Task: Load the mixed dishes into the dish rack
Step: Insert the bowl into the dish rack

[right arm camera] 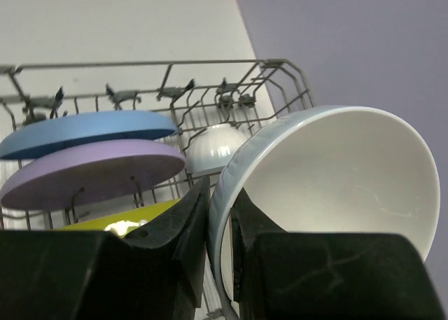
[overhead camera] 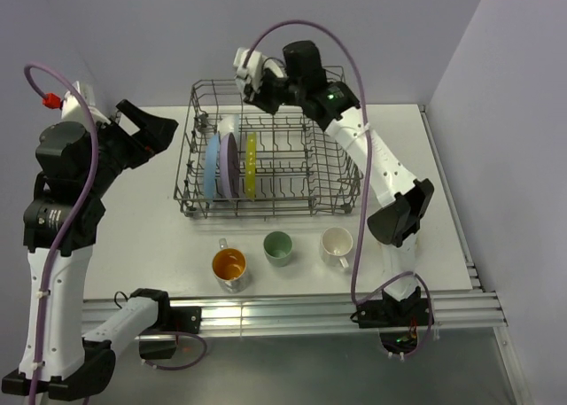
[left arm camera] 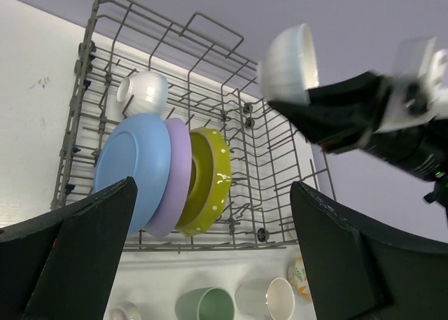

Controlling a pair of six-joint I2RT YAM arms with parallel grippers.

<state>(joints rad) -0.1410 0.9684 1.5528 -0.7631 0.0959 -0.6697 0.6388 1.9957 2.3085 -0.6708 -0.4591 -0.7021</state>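
**Entry: white bowl, in carriage above the rack's far rail**

Right claw (right arm camera: 218,194): clamping the rim of a white, faintly ribbed ceramic bowl (right arm camera: 336,173), one finger inside the wall and one outside. The bowl is hanging on edge with its opening facing sideways, so its rim is standing roughly upright, much as the racked plates are standing.

Location: the bowl is hovering over the far rail of the large grey wire dish rack (overhead camera: 341,179), touching neither wire nor dish.

Governing relation: the free tines are lying below the claw and toward the rack's near-right part, to the right of the yellow-green dotted plate (overhead camera: 251,166). The likely move is therefore a descent and a small draw inward, with the bowl kept on edge to slot between uprights.

Already racked, left part: round blue plate (overhead camera: 211,166), lavender plate (overhead camera: 228,164) and the yellow-green one, standing side by side. A small white bowl (left arm camera: 143,92) is sitting tipped just behind them, near the far-left corner.

Left claw (left arm camera: 213,187): fingers standing wide apart and holding nothing, off the rack's left side and well apart from the carried bowl. The right arm is the nearer one.

Waiting on the white table (overhead camera: 133,237), in front of the rack: orange-inside cup (overhead camera: 229,265), pale green cup (overhead camera: 278,246), white mug (overhead camera: 337,243)
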